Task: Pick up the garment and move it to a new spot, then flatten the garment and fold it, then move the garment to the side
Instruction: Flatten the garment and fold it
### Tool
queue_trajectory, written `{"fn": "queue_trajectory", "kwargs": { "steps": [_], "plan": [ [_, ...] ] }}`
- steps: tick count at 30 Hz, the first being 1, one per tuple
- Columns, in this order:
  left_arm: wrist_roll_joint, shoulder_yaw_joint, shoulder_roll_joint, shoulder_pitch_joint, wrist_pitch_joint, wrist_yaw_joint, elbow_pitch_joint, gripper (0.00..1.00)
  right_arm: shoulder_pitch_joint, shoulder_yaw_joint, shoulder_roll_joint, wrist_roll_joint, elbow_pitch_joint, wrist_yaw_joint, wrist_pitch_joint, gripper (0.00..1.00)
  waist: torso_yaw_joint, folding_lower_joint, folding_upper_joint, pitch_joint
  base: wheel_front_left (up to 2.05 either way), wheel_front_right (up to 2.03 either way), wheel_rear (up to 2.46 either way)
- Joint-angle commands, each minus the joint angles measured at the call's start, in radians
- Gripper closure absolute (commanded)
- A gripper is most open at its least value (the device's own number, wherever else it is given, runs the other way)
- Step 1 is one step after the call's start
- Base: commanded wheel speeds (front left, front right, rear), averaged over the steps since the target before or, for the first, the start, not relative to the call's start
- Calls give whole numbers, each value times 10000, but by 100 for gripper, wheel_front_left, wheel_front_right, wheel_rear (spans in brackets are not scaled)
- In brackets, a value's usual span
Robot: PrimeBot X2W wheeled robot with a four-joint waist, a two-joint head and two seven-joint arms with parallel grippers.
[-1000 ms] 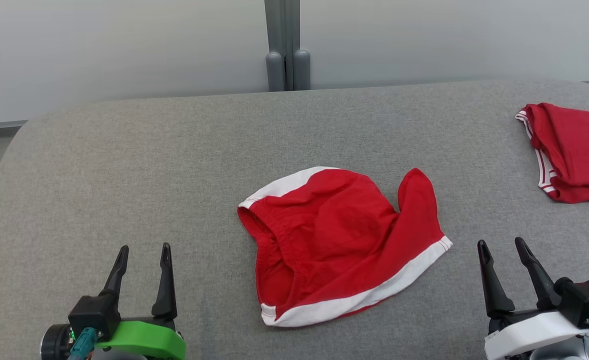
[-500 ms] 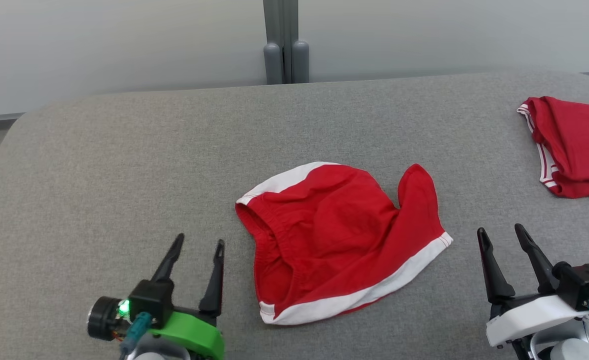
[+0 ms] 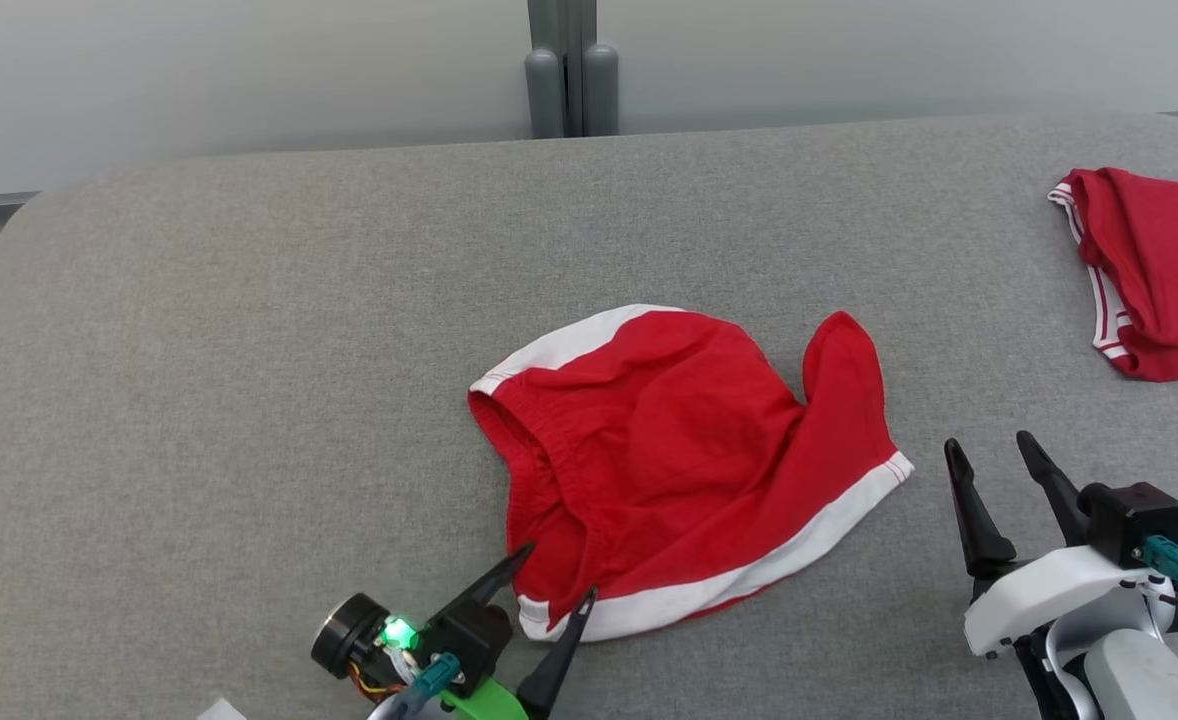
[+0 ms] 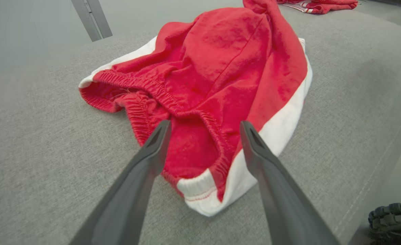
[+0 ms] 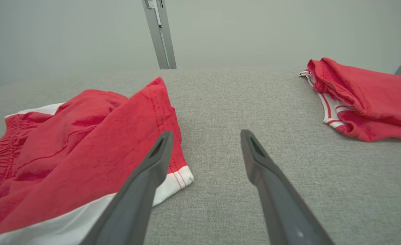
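Note:
A crumpled red garment (image 3: 679,450) with white bands lies in the middle of the grey surface; it fills the upper middle of the left wrist view (image 4: 217,68) and the left of the right wrist view (image 5: 71,149). My left gripper (image 3: 555,572) (image 4: 204,126) is open at the garment's near-left corner, its fingers either side of the elastic waistband end, not closed on it. Open as well, my right gripper (image 3: 989,447) (image 5: 205,135) hovers just right of the garment's white-banded corner, with nothing between its fingers.
A second red garment (image 3: 1154,270) (image 5: 364,98) with white stripes lies folded at the far right of the grey padded table (image 3: 249,350). A grey post (image 3: 562,70) stands behind the table's far edge. The table's near right edge (image 4: 374,204) runs close to the left gripper.
My left gripper has travelled right and nearer to the garment's near-left corner, turning its fingers toward it. The right gripper has crept slightly forward. The head camera tilted a little.

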Motion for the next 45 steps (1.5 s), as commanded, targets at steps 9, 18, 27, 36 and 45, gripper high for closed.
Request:
{"fn": "queue_trajectory", "kwargs": {
  "steps": [9, 18, 27, 36, 45],
  "plan": [
    [-766, -745, 493, -557, 68, -20, 1181, 0, -610, 366, -98, 239, 1141, -15, -29, 0, -7, 0, 0, 129, 0, 0, 0],
    [-1254, -1655, 616, -889, 129, -20, 1429, 1, -1677, 1304, -45, 706, 2852, -16, -29, 0, 235, 0, 0, 356, 0, 0, 0],
    [-1683, -2078, 558, -1213, 105, -21, 1715, 84, -2355, 2290, 216, 1688, 4510, -9, -2, 15, 524, 0, 0, 676, 0, 0, 0],
    [-2314, -1736, 347, -988, -11, -9, 1255, 100, -2273, 2454, -98, 2515, 3946, -16, -8, 100, 543, 0, 0, 557, 0, 0, 0],
    [-3305, -364, 298, -935, -34, 52, -660, 100, -1710, 1589, -623, 2369, 1585, -16, -19, 100, 252, 0, 0, 219, 0, 0, 0]
  ]
}}
